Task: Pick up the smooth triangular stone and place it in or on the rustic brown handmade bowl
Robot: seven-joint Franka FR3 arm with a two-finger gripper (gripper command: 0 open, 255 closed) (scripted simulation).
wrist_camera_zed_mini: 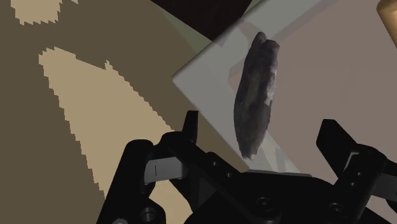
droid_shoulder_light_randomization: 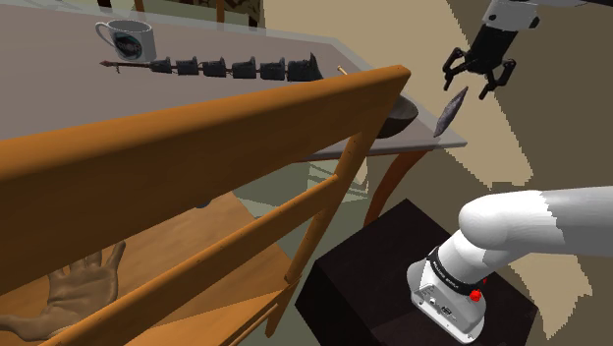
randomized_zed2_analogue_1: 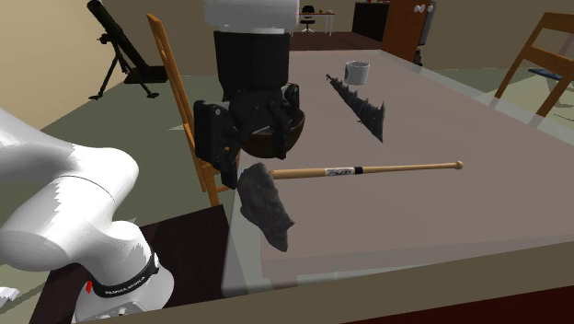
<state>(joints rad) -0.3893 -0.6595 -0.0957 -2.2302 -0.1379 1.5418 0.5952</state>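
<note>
Grey-brown table [randomized_zed2_analogue_1: 441, 212], smooth flat top with a pale edge. A wooden slat-back chair [droid_shoulder_light_randomization: 196, 138], orange-brown with visible grain, is pushed up against it. The white arm [droid_shoulder_light_randomization: 530, 231] with rounded links rises from a black box stand [droid_shoulder_light_randomization: 383, 265] and reaches over the table corner.

Lying on the table:
- A long tan wooden bat [randomized_zed2_analogue_1: 386, 168] with a dark band.
- A dark spiked blade-like piece [droid_shoulder_light_randomization: 236, 68], saw-toothed along its length.
- A dark brown bowl [droid_shoulder_light_randomization: 408, 108], rounded, with a matte look. It is partly behind the chair rail and just beside the stone.

The stone [randomized_zed2_analogue_1: 267, 207] is dark grey, rough-faceted, flat and roughly triangular.
- **Position:** at the table corner nearest the stand, right under the gripper [droid_shoulder_light_randomization: 480, 85]. It looks tipped up on edge; cannot tell whether it rests on the table.
- **Second exterior view:** its long axis runs from the gripper down toward the near table edge, and the pointed tip is at the near end.
- **Shoulder view:** it shows as a thin sliver slanting from lower left to upper right.
- **Wrist view:** the long axis lies crosswise to the line between the two fingers, with the tapered tip toward the palm.

The black fingers [wrist_camera_zed_mini: 191, 130] are spread wide with a gap on both sides, so they grip nothing.

A white mug [droid_shoulder_light_randomization: 131, 41] with a dark print stands at the far end of the table.
</note>
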